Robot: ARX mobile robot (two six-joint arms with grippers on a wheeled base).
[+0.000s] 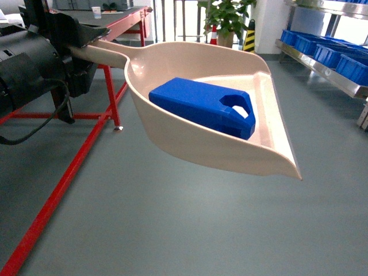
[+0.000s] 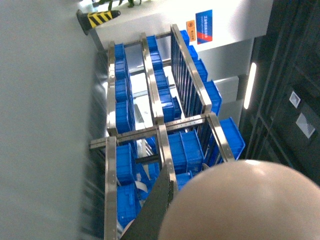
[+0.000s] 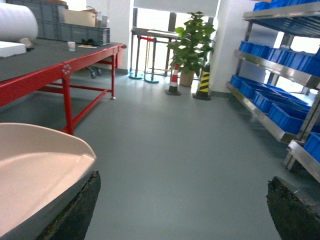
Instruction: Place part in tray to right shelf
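Note:
The part (image 1: 201,106), a small blue jerrycan-shaped block, lies on its side in a beige scoop-shaped tray (image 1: 190,144) held in the air above the floor. My left gripper (image 1: 77,34) is shut on the tray's handle at the upper left. In the left wrist view one dark finger (image 2: 157,210) shows beside the tray's rounded underside (image 2: 240,205). The right shelf (image 1: 322,66), steel with blue crates (image 1: 351,66), stands at the far right, apart from the tray. My right gripper (image 3: 184,178) is open over bare floor, with the tray's rim (image 3: 40,165) next to its left finger.
A red-framed table (image 1: 123,23) stands at the left behind the tray. A potted plant (image 3: 192,42), a traffic cone (image 3: 173,82) and a yellow-black bollard (image 3: 203,82) stand at the far end of the aisle. Grey floor (image 3: 165,140) lies between table and shelf.

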